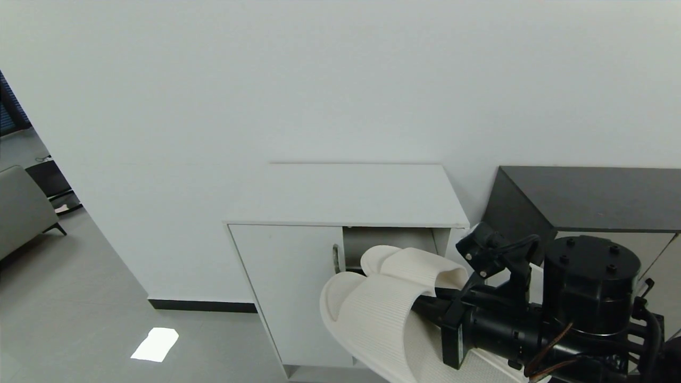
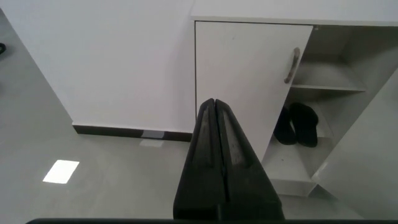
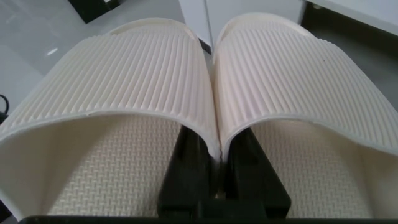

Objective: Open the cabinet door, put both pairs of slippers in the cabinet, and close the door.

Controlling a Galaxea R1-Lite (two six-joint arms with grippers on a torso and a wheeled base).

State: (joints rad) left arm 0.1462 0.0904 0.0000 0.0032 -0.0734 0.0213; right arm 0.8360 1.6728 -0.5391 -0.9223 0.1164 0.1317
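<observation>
Cream slippers [image 3: 155,93], ribbed across their straps, sat side by side closest to my right wrist camera. My right gripper [image 3: 219,163] pinched them together: its two black fingers [image 3: 186,168] were clamped on the adjoining inner walls of the pair, one finger inside each slipper. In the head view the pair was held in the air in front of the white cabinet [image 1: 362,194], toes toward its right-hand compartment, which stood open. The cabinet's left door [image 1: 287,287] was shut, with its metal handle [image 1: 335,258] at the inner edge, just beside the nearer slipper's toe.

My left gripper [image 2: 215,107] hung lower and farther from the cabinet, jaws pressed fully together with nothing between them. Beyond it, the open compartment showed a white shelf [image 2: 323,87]. Under that shelf a pair of black slippers [image 2: 297,124] rested side by side in the lower space. A dark unit [image 1: 590,197] stood against the wall to the cabinet's right, and a bright patch [image 1: 155,344] lay on the grey floor to its left.
</observation>
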